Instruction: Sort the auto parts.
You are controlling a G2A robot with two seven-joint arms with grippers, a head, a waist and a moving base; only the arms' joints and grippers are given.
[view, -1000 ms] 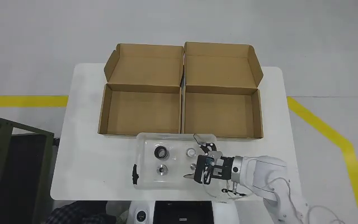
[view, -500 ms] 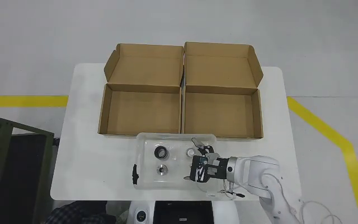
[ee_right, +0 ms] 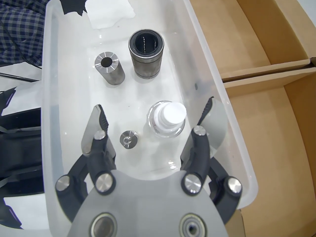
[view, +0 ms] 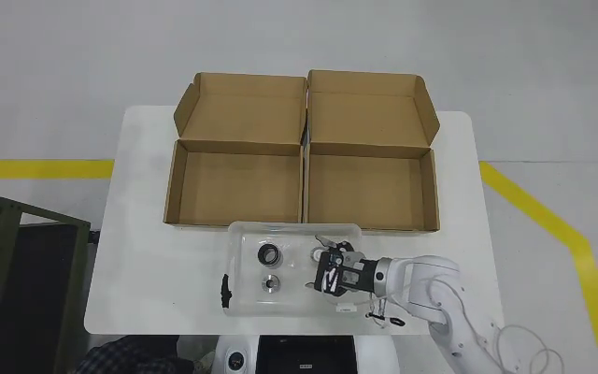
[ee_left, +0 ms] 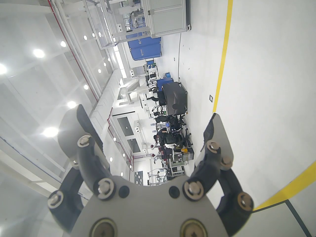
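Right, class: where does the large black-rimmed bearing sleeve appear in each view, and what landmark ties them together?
Top view: bearing sleeve inside the clear bin, nearer the cardboard boxes.
Right wrist view: bearing sleeve upright mid-bin, beside the slotted grey cylinder.
Left wrist view: faces the hall floor, away from the bin.
Shared landmark: the clear bin.

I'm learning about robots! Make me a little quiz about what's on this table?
1. How many parts sit in the clear bin?
2. True or false: the right gripper is shut on a part.
3. The two cardboard boxes hold: A nothing, B metal parts, C tape.

Key:
1. Four: big dark cylinder, grey cylinder, small metal stud, white-capped piece.
2. False, it is open over the bin.
3. A.
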